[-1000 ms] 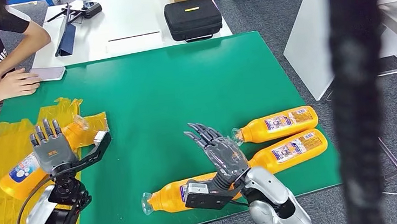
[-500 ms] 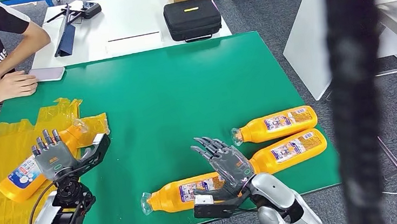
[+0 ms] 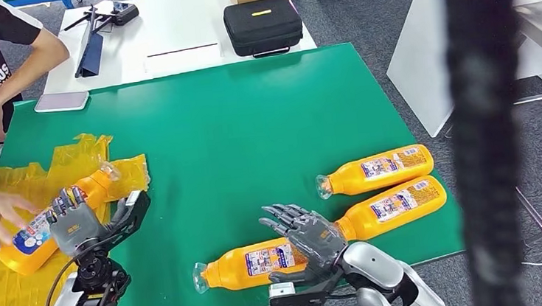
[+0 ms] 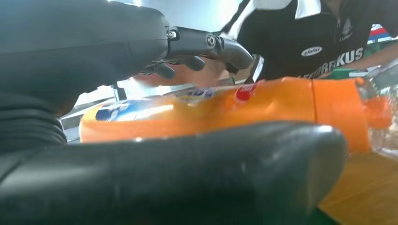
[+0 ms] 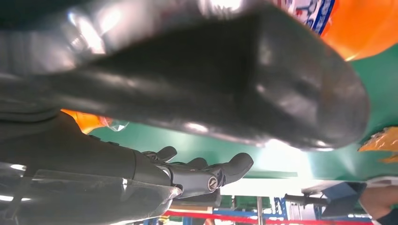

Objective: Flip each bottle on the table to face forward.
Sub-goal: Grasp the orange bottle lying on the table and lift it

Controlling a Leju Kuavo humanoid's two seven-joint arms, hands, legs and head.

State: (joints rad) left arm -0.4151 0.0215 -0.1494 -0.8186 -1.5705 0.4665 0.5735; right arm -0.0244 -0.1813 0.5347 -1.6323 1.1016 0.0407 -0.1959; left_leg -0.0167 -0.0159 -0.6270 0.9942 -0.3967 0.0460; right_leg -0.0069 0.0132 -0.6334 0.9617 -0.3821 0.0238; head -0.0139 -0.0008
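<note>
Low in the frame, the right hand (image 3: 313,239) has dropped, fingers spread and empty, toward the near bottle (image 3: 252,263) on the green bench (image 3: 235,119), readying a flip, while the left hand (image 3: 74,222), open, hovers beside the left-edge bottle (image 3: 34,234).

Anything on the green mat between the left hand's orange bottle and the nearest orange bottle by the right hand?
Head view: only bare green mat between that bottle and the near one.

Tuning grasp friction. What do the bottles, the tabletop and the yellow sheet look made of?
Bottles: probably smooth plastic, orange, clear at the neck, with glossy printed labels.
Tabletop: green, matte, uniform; could be a mat or painted board, the views do not settle it.
Yellow sheet: thin plastic film by the look, crinkled and shiny.
</note>
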